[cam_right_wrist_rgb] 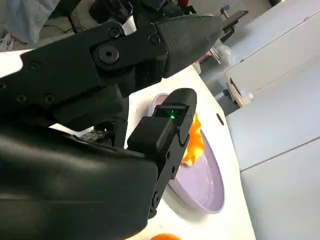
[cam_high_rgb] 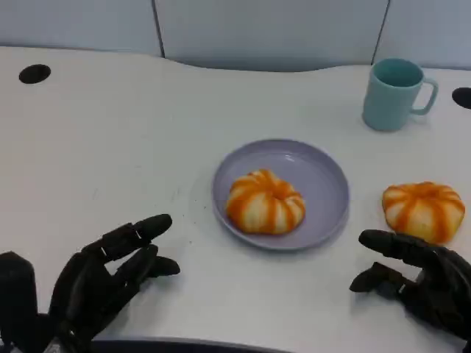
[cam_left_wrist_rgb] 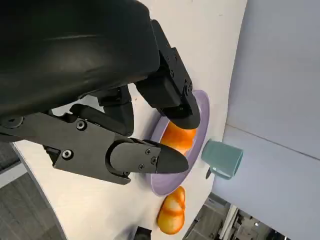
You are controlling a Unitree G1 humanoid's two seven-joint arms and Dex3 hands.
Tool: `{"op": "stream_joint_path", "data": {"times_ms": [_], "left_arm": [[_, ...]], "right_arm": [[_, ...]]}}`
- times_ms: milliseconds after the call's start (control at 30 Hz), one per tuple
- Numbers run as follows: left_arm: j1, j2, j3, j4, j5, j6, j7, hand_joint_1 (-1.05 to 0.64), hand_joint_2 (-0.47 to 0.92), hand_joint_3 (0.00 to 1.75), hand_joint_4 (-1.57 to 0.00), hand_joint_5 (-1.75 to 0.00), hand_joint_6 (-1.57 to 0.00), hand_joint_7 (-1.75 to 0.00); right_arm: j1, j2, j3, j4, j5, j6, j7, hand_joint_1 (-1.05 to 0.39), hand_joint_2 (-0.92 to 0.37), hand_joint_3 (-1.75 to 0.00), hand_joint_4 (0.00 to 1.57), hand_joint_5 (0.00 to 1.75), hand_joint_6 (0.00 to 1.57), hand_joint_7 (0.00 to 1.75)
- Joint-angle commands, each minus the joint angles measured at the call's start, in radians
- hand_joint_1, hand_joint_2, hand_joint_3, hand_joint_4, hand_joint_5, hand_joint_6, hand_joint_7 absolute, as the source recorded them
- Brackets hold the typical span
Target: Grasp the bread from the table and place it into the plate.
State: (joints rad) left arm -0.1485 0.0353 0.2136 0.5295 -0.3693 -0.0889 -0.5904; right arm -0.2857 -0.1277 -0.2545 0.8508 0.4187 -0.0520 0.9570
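One orange-striped round bread lies in the lilac plate at the table's middle. A second, like bread sits on the bare table to the plate's right. My right hand rests low just in front of that second bread, fingers apart, holding nothing and a little short of it. My left hand hovers open near the front edge, left of the plate, its fingers pointing toward the plate.
A teal mug stands at the back right, behind the second bread. Two dark round holes mark the table's far corners. Grey wall panels close off the back; the table's left half is bare white.
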Motion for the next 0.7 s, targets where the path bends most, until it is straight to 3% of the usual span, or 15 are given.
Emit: {"op": "stream_joint_path", "data": {"times_ms": [33, 133, 200, 333, 500, 700], "left_arm": [[0.019, 0.006, 0.02, 0.008, -0.035, -0.002, -0.019, -0.4, 0.92, 0.21, -0.32, -1.51, -0.83, -0.2], [0.028, 0.004, 0.019, -0.006, -0.05, 0.02, -0.015, -0.4, 0.92, 0.21, -0.32, -1.52, -0.83, -0.22], [0.034, 0.003, 0.017, -0.017, -0.058, 0.034, -0.013, -0.4, 0.92, 0.22, -0.3, -1.56, -0.67, -0.52], [0.041, -0.008, 0.018, -0.03, -0.069, 0.048, -0.004, -0.4, 0.92, 0.18, -0.23, -1.63, -0.5, -0.84], [0.032, -0.014, 0.019, -0.021, -0.075, 0.051, 0.003, -0.42, 0.92, 0.15, -0.2, -1.68, -0.42, -1.0], [0.002, -0.009, 0.03, 0.025, -0.091, 0.042, -0.026, -0.43, 0.92, 0.16, -0.23, -1.69, -0.37, -1.05]], "right_arm": [[0.004, -0.021, -0.007, 0.024, -0.008, -0.004, -0.011, -0.41, -0.92, -0.12, 0.52, 1.12, 0.94, 0.02], [0.001, -0.023, -0.008, 0.032, -0.01, -0.012, -0.011, -0.41, -0.92, -0.11, 0.53, 1.12, 0.95, 0.02], [-0.001, -0.025, -0.008, 0.038, -0.011, -0.017, -0.008, -0.42, -0.92, -0.11, 0.53, 1.11, 0.94, 0.02], [-0.004, -0.033, -0.006, 0.046, -0.02, -0.027, -0.021, -0.43, -0.92, -0.11, 0.54, 1.1, 0.96, 0.03], [-0.014, -0.039, -0.015, 0.063, -0.016, -0.011, -0.019, -0.43, -0.92, -0.1, 0.55, 1.1, 0.95, 0.02], [-0.036, -0.038, -0.024, 0.109, -0.023, -0.05, -0.011, -0.43, -0.92, -0.09, 0.55, 1.1, 0.95, 0.03]]}}
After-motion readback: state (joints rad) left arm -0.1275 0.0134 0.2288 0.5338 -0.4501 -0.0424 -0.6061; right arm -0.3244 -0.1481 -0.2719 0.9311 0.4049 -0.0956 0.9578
